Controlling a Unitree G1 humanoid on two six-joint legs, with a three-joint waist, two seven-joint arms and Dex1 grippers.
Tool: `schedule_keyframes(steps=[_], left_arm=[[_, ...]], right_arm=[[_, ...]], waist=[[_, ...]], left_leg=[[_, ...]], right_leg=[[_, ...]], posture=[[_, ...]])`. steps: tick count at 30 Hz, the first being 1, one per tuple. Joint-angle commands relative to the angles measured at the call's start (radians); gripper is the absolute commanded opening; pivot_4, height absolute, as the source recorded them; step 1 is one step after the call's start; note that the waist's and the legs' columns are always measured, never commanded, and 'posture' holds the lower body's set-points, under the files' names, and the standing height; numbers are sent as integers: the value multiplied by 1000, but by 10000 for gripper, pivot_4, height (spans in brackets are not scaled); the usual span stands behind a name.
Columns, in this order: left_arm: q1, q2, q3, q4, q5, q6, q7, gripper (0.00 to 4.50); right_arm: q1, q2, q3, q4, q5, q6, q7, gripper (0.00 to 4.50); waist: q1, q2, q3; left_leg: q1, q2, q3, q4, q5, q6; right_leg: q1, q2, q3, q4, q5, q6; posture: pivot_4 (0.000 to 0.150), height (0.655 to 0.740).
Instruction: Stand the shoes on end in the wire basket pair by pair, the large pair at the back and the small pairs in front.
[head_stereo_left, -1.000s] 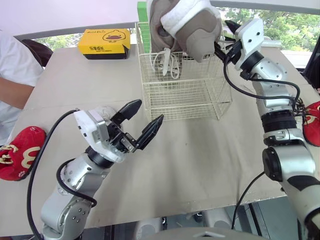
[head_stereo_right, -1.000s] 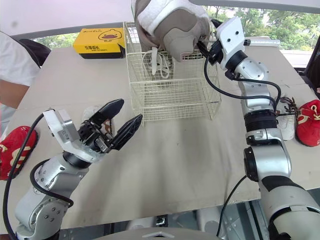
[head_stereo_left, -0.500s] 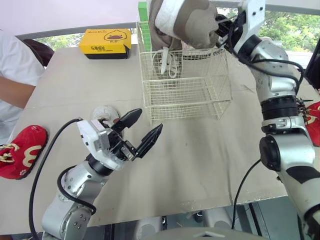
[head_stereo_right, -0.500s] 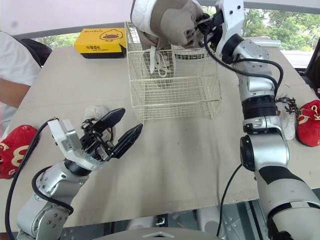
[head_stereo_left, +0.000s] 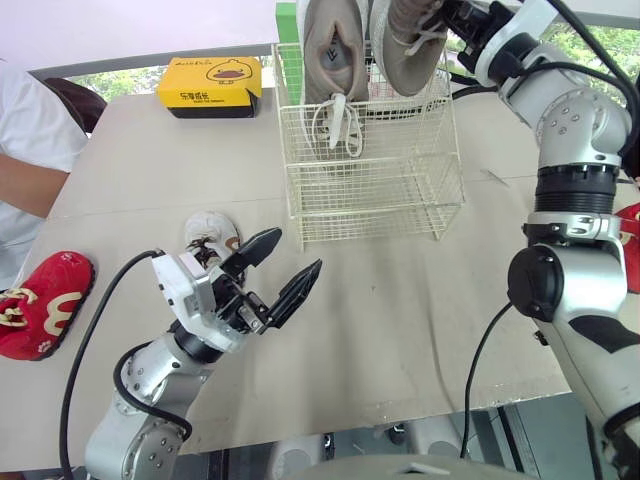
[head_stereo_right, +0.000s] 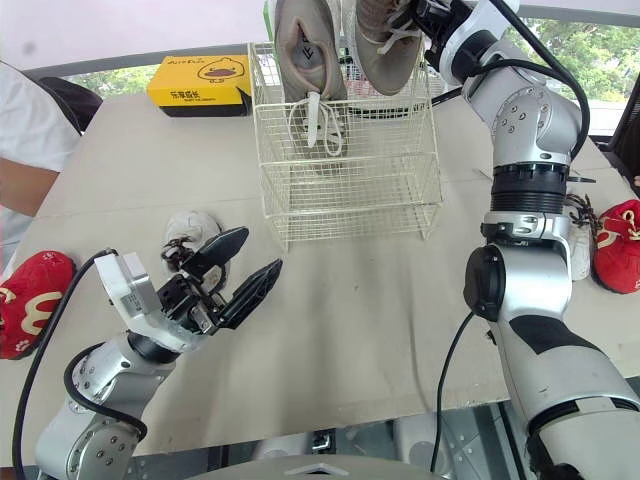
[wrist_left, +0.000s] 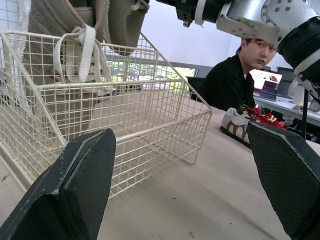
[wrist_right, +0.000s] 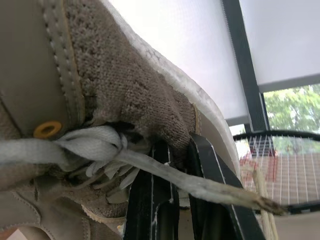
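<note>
Far left, table edge: red shoe (head_stereo_left: 40, 300) lying flat. A person's arm (head_stereo_left: 28, 185) rests on the table behind it. Yellow box (head_stereo_left: 210, 85) at the back left corner, well apart from the basket.

Left gripper (head_stereo_left: 296, 252) hovers low over the front of the table, fingers spread wide, holding nothing. Just behind it sits a small white shoe (head_stereo_left: 212, 232), on the table, apart from the fingers.

Wire basket (head_stereo_left: 370, 195) stands mid-table towards the back. Inside, at its back left, one grey shoe (head_stereo_left: 335, 60) stands on end, opening facing the camera, white laces hanging down against the wire, top end rising above the rim. Front part of the basket holds nothing.

Second grey shoe (head_stereo_left: 405, 45) hangs upright just beside the first, over the basket's back right. Its lower end is below the rim; whether it touches the wire, I cannot tell. Right gripper (wrist_right: 179, 142) is pinched narrow on this shoe's upper edge by the laces.

Far right edge: another red shoe (head_stereo_right: 615, 240), with a pale shoe (head_stereo_right: 578, 245) just beside it.
</note>
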Motion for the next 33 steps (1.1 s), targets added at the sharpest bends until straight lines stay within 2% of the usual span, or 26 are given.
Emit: schedule_keyframes(steps=[1,11,14,18,24,32,33], left_arm=[[5,-4,9,6,5,-34,-20,45000],[5,-9,-1,38,23,-61,-48,45000],[5,-14,-8,43,31,-67,-50,45000],[8,-21,-13,52,43,-77,-55,45000],[20,-24,-16,57,50,-91,-59,45000],[26,-23,-17,56,55,-92,-60,45000],[25,-22,-17,56,54,-90,-59,45000]], right_arm=[[-35,26,-46,-98,71,41,-59,435],[-55,73,-59,-149,148,127,-118,435],[-9,50,29,-163,81,159,-110,435],[29,4,91,-135,-21,106,-123,435],[25,2,65,-115,-26,136,-154,435],[35,72,-74,-97,66,261,-282,435],[41,69,-71,-103,62,263,-279,3275]], waist=[[0,0,0],[0,0,0],[0,0,0],[1,0,0],[2,0,0],[1,0,0],[1,0,0]], left_leg=[[0,0,0,0,0,0],[-3,0,-1,-1,0,0],[-3,0,-1,-1,0,0],[-3,0,-1,-1,0,0],[-5,0,0,-1,0,0],[-4,0,-1,-1,0,0],[-5,0,-1,-1,0,0]], right_leg=[[0,0,0,0,0,0],[-3,0,-1,0,0,0],[-3,0,-1,0,0,0],[-3,0,-1,0,0,0],[-4,0,0,-1,0,0],[-4,1,-1,0,0,0],[-4,1,-1,-1,0,0]], posture=[[1500,7400],[1500,7400],[1500,7400],[1500,7400],[1500,7400],[1500,7400],[1500,7400]])
